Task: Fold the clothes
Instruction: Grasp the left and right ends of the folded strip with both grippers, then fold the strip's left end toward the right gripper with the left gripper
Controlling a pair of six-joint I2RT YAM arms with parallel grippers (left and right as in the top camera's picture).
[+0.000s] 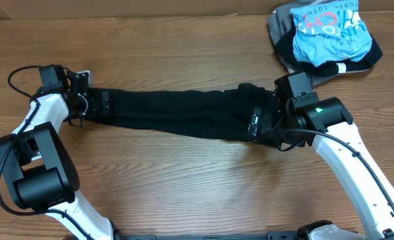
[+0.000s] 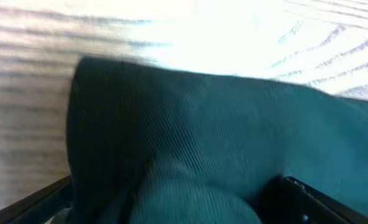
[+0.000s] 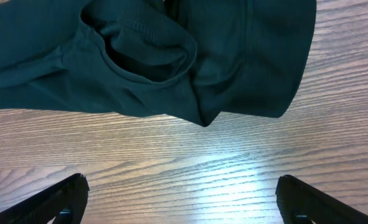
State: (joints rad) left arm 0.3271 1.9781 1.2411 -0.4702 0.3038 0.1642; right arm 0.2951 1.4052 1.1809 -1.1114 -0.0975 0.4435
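Observation:
The black garment (image 1: 177,113) lies in a long bunched band across the middle of the table. My left gripper (image 1: 95,104) is at its left end. In the left wrist view its jaws (image 2: 177,208) are spread wide, with the dark fabric (image 2: 233,124) heaped between them. My right gripper (image 1: 255,124) is at the garment's right end. In the right wrist view it (image 3: 180,199) is open and empty over bare wood, with the garment's folded hem (image 3: 140,62) just ahead of the fingertips. No white logo shows.
A light-blue shirt with printed lettering (image 1: 330,33) lies on a grey garment (image 1: 280,27) at the back right corner, close behind my right arm. The wooden table (image 1: 183,180) extends in front of the black garment.

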